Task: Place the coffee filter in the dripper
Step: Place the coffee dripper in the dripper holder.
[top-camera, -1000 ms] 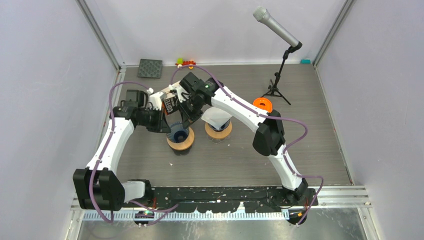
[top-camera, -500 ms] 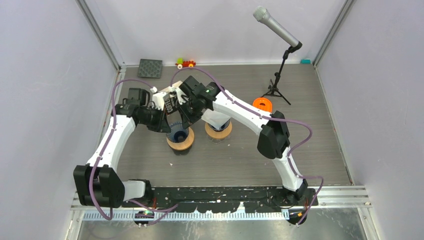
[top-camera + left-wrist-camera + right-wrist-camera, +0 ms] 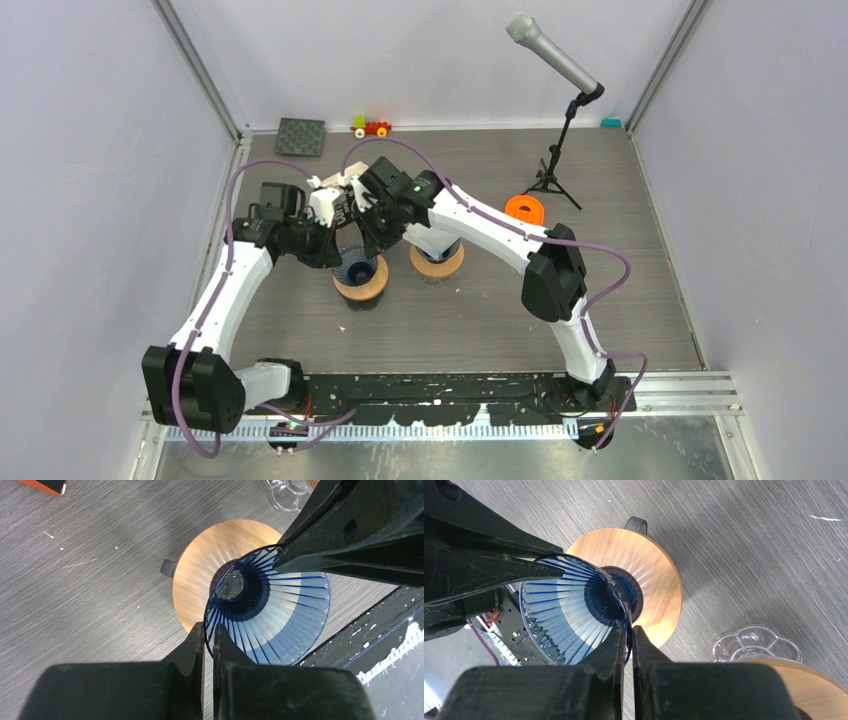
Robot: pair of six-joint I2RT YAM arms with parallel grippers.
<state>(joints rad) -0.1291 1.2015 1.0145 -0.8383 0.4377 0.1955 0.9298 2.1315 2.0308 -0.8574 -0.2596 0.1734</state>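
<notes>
two sets of jaws are nipped narrow on the blue dripper (image 3: 280, 615). i see its rim pinched between the left jaws and, opposite, the right jaws, over its wooden base (image 3: 200, 572).

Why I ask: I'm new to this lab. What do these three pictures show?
Two robot arms, the left arm and right arm, stand bolted to a table. One picture comes from a camera above, the other two from cameras on each wrist. On the table: a blue dripper on a wooden base, clear glassware beside it, a microphone, an orange roll, a toy train. Both arms' jaws pinch the blue dripper's rim, on opposite sides.
</notes>
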